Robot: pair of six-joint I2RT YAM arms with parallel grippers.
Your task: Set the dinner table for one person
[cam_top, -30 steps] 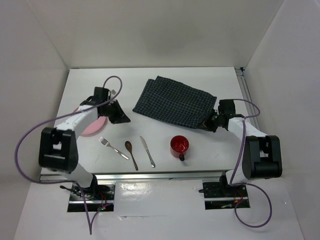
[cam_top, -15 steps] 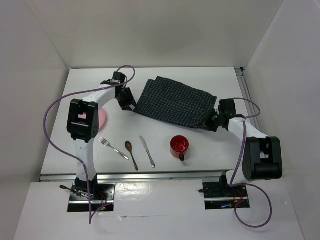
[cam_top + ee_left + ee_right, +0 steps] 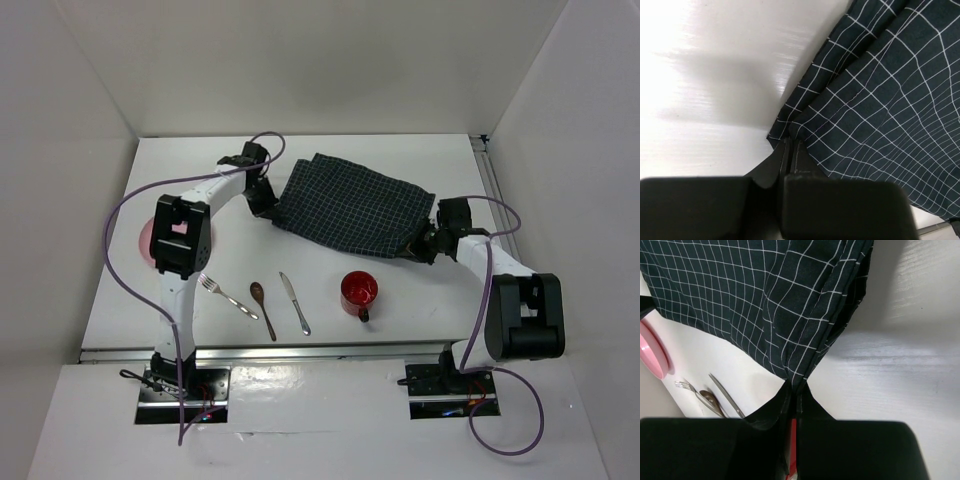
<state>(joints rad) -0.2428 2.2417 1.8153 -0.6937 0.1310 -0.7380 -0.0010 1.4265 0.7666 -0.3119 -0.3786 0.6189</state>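
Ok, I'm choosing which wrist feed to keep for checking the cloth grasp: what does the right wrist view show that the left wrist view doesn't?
Only the right wrist view: the right end effector shut on a corner of the checked cloth, and beyond it the pink plate's edge, the fork, spoon and knife.
Only the left wrist view: the left end effector shut on another corner of the cloth.
Both views: the dark checked cloth lying on the white dinner table.

Fork [image 3: 225,295], spoon [image 3: 262,308], knife [image 3: 295,303] on dinner table [image 3: 400,160], mug [image 3: 359,291] right, cloth [image 3: 350,205] behind, plate [image 3: 147,240] left
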